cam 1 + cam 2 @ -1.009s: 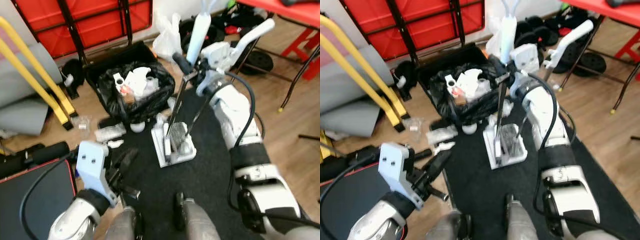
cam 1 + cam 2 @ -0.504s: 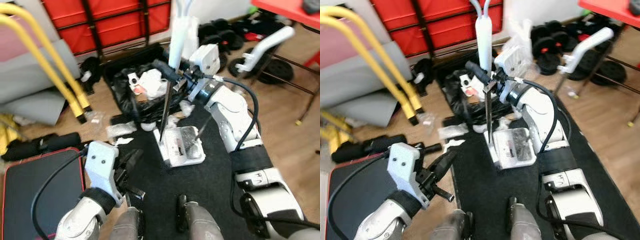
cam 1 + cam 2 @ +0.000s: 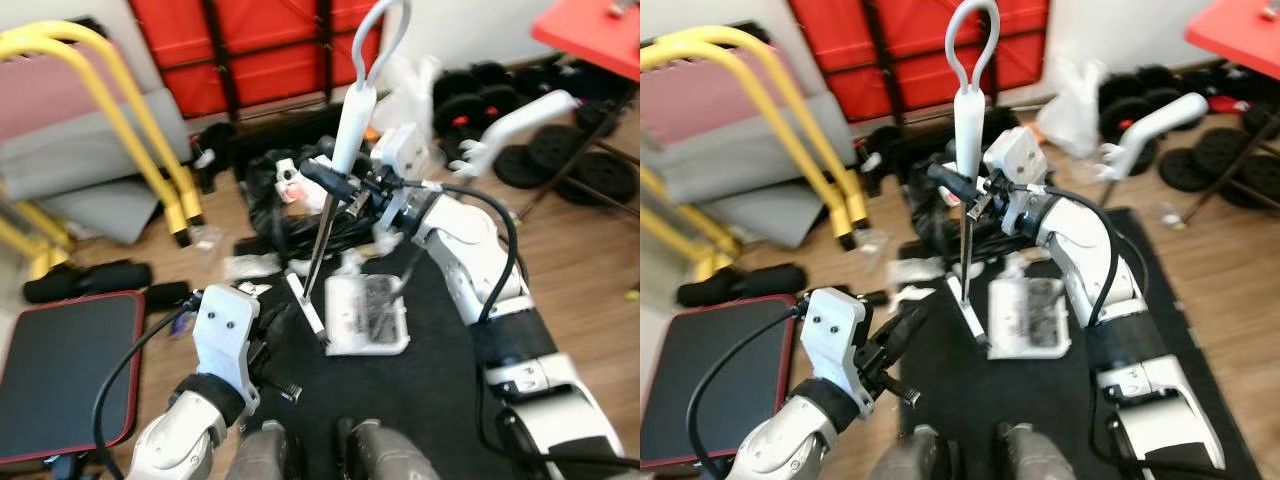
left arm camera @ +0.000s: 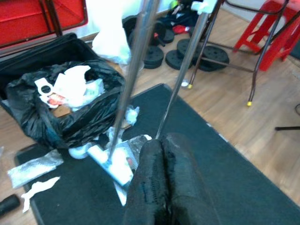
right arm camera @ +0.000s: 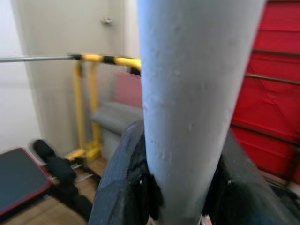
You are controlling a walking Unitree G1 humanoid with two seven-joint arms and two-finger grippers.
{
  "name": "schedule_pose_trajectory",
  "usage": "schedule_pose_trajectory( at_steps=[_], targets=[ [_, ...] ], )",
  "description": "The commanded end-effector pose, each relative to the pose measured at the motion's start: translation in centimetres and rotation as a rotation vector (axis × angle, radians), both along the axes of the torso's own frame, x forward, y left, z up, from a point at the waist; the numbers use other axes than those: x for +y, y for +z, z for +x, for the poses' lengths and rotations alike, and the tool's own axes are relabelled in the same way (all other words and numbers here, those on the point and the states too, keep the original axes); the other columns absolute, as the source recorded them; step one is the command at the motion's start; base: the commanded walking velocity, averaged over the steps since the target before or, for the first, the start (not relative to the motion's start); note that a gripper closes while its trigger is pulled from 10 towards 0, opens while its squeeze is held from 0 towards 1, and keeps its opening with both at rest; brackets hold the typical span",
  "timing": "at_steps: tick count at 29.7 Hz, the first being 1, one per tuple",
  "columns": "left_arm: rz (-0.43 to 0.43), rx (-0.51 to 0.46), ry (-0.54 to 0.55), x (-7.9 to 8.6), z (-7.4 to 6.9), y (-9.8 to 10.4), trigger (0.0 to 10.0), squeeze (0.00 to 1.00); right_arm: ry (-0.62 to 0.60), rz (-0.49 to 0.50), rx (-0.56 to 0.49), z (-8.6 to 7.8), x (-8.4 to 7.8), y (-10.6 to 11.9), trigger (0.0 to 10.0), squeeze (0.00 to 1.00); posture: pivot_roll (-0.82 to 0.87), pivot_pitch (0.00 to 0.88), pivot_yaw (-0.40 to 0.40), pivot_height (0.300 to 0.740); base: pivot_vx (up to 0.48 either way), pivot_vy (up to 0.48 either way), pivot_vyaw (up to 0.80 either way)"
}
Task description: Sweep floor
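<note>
My right gripper (image 3: 962, 192) is shut on the grey grip of a broom (image 3: 969, 112) with a loop at its top. The metal shaft runs down to a small white brush head (image 3: 971, 312) resting on the black mat (image 3: 1070, 400). In the right wrist view the fingers (image 5: 123, 180) wrap the broom grip (image 5: 192, 93). A white dustpan (image 3: 1029, 316) holding debris lies just right of the brush head. My left gripper (image 3: 906, 332) hangs low over the mat's left edge, shut and holding nothing, with its fingertips (image 4: 161, 143) together.
An open black rubbish bag (image 3: 265, 195) stands beyond the mat, with crumpled plastic (image 3: 912, 268) and a white scrap (image 3: 906, 294) lying before it. A yellow frame (image 3: 790, 100), a red panel (image 3: 900, 50), a red-edged black pad (image 3: 710, 370) and weight plates (image 3: 1140, 100) surround the area.
The camera has swung, shifting the whole scene. My right gripper carried the broom left, so the brush head has left the dustpan and now sits on the mat beside it.
</note>
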State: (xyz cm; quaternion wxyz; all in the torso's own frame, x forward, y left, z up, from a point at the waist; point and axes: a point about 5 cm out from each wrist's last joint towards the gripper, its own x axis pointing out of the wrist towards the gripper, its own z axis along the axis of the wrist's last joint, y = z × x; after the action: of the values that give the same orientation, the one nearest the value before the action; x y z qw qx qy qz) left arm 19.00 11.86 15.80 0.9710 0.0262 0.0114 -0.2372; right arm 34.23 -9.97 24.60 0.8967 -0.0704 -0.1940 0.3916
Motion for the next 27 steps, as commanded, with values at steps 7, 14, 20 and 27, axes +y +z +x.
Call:
schedule_pose_trajectory(
  at_steps=[7,14,20,27],
  targets=[
    [-0.012,0.016,0.124,1.0,0.7,-0.4,10.0,0.00,0.084,-0.077,0.031,-1.5,0.4,-0.7,10.0,0.00,-0.07,0.129,-0.013,0.740,0.000,-0.102,0.34],
    [-0.067,-0.005,0.234,2.3,2.0,0.0,10.0,0.00,0.293,-0.081,0.003,-3.6,1.3,0.4,10.0,0.00,-0.08,0.107,-0.021,0.740,0.000,0.000,0.79],
    [-0.082,-0.017,0.280,2.8,2.6,0.1,10.0,0.00,0.378,-0.200,0.046,-4.5,1.6,-0.7,10.0,0.00,-0.09,0.098,-0.031,0.740,0.000,0.000,0.79],
    [-0.079,-0.030,0.314,3.0,2.9,0.1,10.0,0.00,0.357,-0.305,0.132,-4.6,0.8,-2.7,10.0,0.00,-0.11,0.081,-0.037,0.740,0.000,0.000,0.79]
  ],
)
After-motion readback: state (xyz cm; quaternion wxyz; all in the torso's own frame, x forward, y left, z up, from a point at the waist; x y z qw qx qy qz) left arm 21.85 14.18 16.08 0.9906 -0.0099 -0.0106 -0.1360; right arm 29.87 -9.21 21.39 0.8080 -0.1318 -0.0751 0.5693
